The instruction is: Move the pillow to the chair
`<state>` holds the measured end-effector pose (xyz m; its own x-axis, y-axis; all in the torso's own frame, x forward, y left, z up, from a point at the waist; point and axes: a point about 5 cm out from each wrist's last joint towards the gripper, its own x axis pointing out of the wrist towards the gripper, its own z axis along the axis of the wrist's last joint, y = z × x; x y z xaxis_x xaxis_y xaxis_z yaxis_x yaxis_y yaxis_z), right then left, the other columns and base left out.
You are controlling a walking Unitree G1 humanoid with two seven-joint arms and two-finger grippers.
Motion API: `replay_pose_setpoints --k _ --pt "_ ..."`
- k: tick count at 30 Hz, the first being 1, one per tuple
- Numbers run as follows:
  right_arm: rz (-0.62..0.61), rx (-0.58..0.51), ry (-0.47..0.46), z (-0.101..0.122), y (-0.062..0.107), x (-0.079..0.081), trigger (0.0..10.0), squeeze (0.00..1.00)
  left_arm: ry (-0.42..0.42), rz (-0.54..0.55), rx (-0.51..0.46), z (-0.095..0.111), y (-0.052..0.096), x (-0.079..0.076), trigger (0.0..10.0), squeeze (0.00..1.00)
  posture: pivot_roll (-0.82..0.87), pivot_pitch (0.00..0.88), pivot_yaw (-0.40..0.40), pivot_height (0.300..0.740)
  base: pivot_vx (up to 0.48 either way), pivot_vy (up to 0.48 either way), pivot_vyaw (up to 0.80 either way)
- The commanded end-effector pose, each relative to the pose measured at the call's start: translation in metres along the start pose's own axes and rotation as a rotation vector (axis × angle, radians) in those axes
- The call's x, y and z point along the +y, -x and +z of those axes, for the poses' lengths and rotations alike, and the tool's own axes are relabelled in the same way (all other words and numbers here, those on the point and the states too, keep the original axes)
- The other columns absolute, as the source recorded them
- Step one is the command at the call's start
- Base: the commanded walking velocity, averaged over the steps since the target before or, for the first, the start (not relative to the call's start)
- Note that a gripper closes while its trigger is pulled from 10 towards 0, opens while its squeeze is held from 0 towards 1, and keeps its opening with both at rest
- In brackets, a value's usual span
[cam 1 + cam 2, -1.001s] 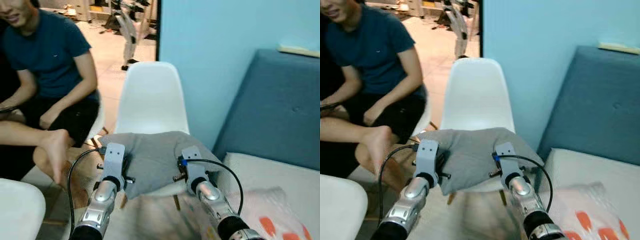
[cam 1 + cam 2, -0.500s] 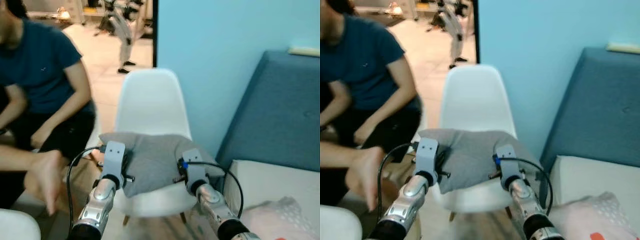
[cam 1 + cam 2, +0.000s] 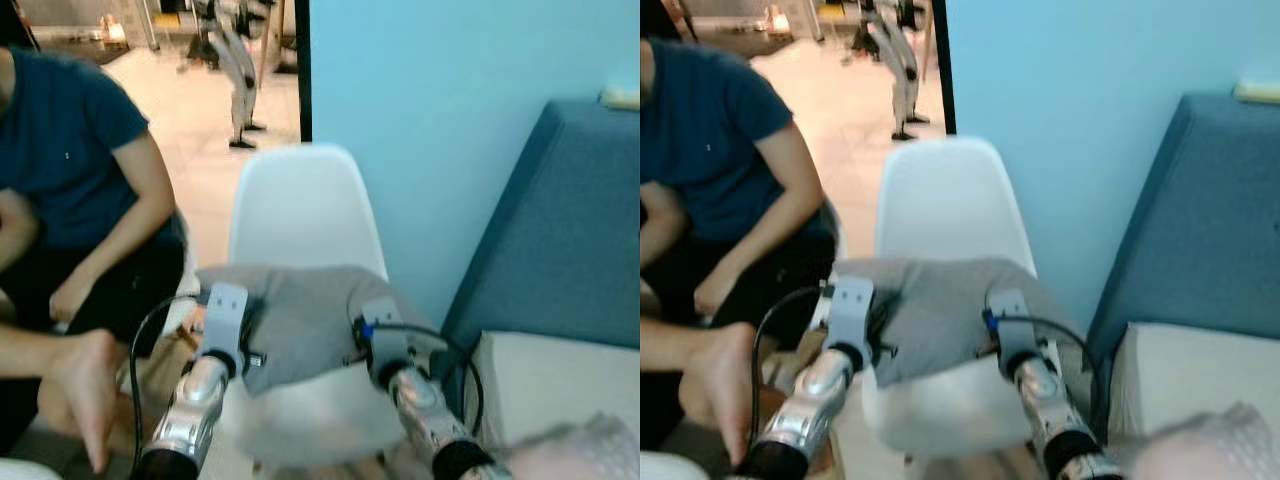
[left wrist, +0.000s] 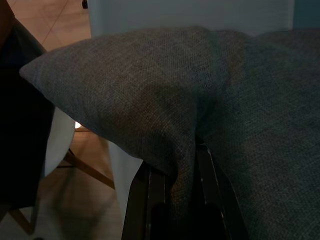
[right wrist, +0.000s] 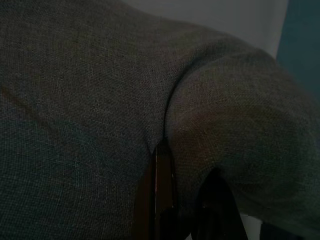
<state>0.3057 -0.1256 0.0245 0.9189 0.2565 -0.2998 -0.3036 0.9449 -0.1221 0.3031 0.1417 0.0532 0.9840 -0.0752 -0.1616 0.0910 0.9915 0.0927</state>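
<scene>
The blue sofa [image 3: 560,230] stands against the light blue wall [image 3: 420,110], on the robot's right. A person [image 3: 70,200] in a dark blue shirt sits on the robot's left, beside the chair. The white chair [image 3: 300,215] stands directly ahead, its backrest toward the wall. The grey pillow [image 3: 300,315] is held in the air over the front part of the chair seat, below the backrest; whether it touches the seat cannot be told. The left gripper [image 4: 172,200] is clamped on a fold of fabric at the pillow's left edge. The right gripper [image 5: 182,200] pinches a fold at the pillow's right edge.
</scene>
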Motion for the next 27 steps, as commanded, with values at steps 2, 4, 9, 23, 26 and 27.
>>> replay_pose_setpoints --k 2,4,9,23,26,27 --pt "-0.052 0.04 0.0 -0.012 0.007 -0.014 10.0 0.0 -0.004 0.154 -0.048 0.006 0.003 0.03 10.0 0.0 0.02 0.074 0.029 0.74 0.0 0.0 0.0" --pt "-0.047 0.037 0.0 -0.011 0.007 -0.013 10.0 0.0 -0.003 0.157 -0.044 0.005 0.004 0.031 10.0 0.0 0.02 0.075 0.028 0.74 0.0 0.0 0.0" --pt "-0.028 0.032 0.014 -0.007 0.004 -0.011 10.0 0.0 -0.002 0.147 0.0 0.0 0.002 0.03 10.0 0.0 0.02 0.084 0.027 0.74 0.0 0.0 0.0" --pt "-0.011 -0.113 -0.005 0.025 -0.007 -0.007 10.0 0.0 0.029 0.115 -0.041 0.011 -0.007 0.022 10.0 0.0 0.02 0.085 0.025 0.715 0.0 0.0 0.0" --pt "-0.022 -0.113 0.001 0.025 -0.007 -0.009 10.0 0.0 0.018 0.111 -0.038 0.009 -0.006 0.021 10.0 0.0 0.03 0.083 0.023 0.7 0.0 0.0 0.0" --pt "-0.023 -0.113 0.001 0.025 -0.007 -0.009 10.0 0.0 0.016 0.11 -0.037 0.009 -0.006 0.021 10.0 0.0 0.03 0.082 0.021 0.695 0.0 0.0 0.0"
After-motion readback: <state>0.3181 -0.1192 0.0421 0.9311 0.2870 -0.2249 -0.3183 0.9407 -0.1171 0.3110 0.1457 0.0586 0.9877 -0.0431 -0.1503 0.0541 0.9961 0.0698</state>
